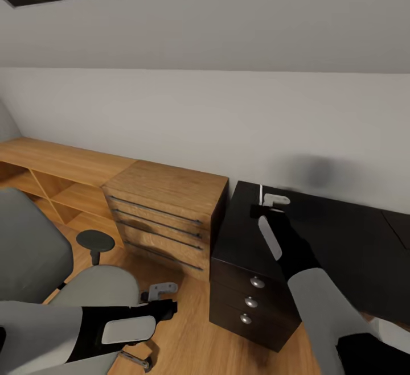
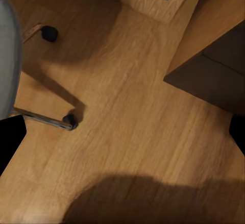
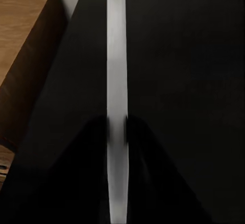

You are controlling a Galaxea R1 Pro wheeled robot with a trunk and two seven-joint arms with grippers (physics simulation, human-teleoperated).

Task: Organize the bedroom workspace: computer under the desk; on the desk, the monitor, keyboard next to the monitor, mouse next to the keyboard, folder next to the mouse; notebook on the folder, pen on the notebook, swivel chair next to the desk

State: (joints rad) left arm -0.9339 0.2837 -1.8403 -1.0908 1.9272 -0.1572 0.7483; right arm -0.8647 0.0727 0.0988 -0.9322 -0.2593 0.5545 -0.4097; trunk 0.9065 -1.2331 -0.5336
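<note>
Pen point(image 3: 117, 81) clamped in right hand point(image 1: 267, 200), over desk point(image 1: 341, 238) top.

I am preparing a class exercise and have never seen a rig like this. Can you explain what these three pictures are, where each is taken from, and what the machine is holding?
This is a simulated two-armed wheeled robot in an attic bedroom. The large picture comes from its head camera, looking down over both arms. The right gripper reaches over the black desk and is shut on the pen, a thin whitish stick. The right wrist picture looks along that gripper: the pen runs up the middle, clamped between dark fingers above the desk top. The left gripper hangs low beside the grey swivel chair; whether it is open I cannot tell. Its wrist camera looks down at the wood floor and the chair's wheeled base.
</note>
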